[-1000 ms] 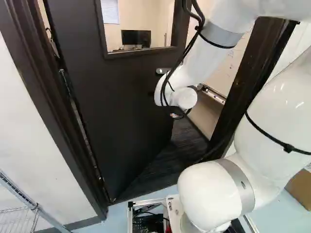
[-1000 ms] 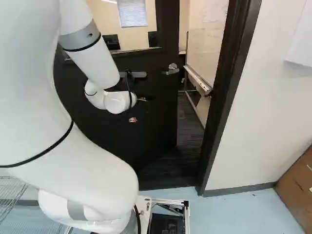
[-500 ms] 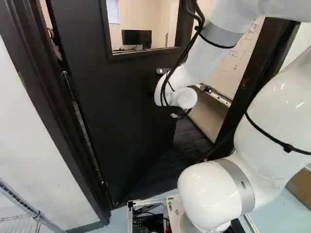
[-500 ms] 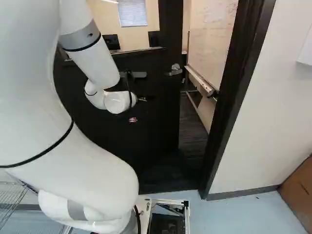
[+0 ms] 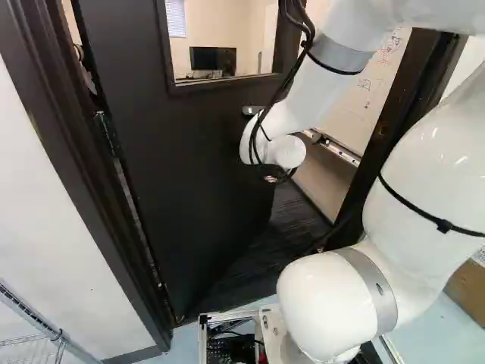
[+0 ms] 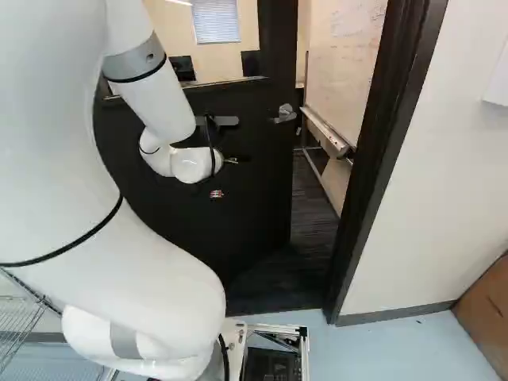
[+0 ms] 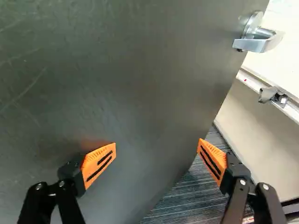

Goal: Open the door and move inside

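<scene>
1. Hinge edge (image 5: 127, 189): at the left of the left base view. Little leverage is likely here; do not push near it.

2. Door (image 5: 189, 159): ahead of the arm, ajar, angled into the room beyond. Judged rigid and fairly heavy, turning smoothly once moving; a closer, if fitted, would push back. The dark face looks smooth, so a pad may slide on it.

3. Window (image 5: 227, 38): in the door's upper part. Treat as fragile; apply no load.

4. Gripper (image 7: 157, 147): fingers spread wide, nothing held. One finger stands before the door's face, the other across the gap past its free edge. Whether either touches the door cannot be told.

5. Handle (image 6: 284, 113): metal lever near the free edge, ahead of the gripper. Gripping appears unnecessary, the latch being clear. Push the face below the handle, close to the free edge, with steady force.

6. Jamb (image 6: 381, 143): right of the opening in the right base view. Widen the opening before driving through; arm and base need clearance.
</scene>
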